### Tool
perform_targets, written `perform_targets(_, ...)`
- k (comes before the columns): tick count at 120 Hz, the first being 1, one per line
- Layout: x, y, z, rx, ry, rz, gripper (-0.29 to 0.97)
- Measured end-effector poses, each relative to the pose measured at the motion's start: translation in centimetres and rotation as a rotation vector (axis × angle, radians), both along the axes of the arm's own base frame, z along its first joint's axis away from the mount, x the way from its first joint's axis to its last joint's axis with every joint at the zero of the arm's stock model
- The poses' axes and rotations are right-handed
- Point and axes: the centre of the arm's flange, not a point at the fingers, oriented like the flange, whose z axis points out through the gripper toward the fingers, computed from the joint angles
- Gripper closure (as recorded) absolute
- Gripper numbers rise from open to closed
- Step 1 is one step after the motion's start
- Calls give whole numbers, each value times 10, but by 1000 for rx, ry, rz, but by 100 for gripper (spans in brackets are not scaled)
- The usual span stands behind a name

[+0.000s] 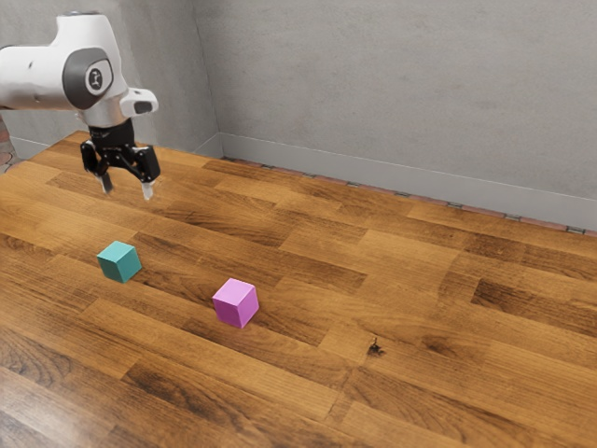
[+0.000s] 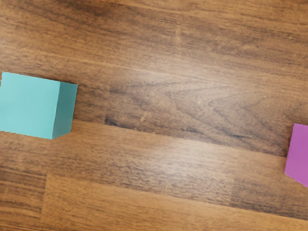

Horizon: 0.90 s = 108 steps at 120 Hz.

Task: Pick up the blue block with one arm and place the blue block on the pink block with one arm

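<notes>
A teal-blue block (image 1: pixel 119 260) rests on the wooden floor toward the exterior view's left. A pink block (image 1: pixel 235 302) sits apart from it, further to the exterior view's right and nearer the camera. My gripper (image 1: pixel 127 190) hangs in the air above and behind the blue block, open, with nothing between its fingers. In the wrist view the blue block (image 2: pixel 36 105) and an edge of the pink block (image 2: pixel 298 154) lie well apart on the wood.
The surface is wooden planks (image 1: pixel 392 280), bounded by a grey wall (image 1: pixel 392 84) at the back. A small dark mark (image 1: pixel 375 347) lies on the wood to the exterior view's right of the pink block.
</notes>
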Motion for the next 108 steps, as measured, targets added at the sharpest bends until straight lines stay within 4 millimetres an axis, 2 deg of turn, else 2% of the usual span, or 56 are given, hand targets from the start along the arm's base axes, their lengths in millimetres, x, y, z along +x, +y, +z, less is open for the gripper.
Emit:
perform_targets(13,30,40,-18,-8,-23,4,0)
perform_targets(20,45,45,-24,-18,-32,-30,0)
perform_targets(28,51,46,-24,-26,-40,-67,0)
perform_targets(34,54,51,-34,-30,-29,-83,0)
perform_targets(43,54,70,-52,-34,-9,-86,0)
perform_targets(51,50,84,-55,-38,-8,-88,0)
perform_targets(68,49,95,-79,-44,11,-116,0)
perform_targets(77,47,106,-102,-61,24,-121,0)
perform_targets(108,49,113,-146,-49,55,-175,0)
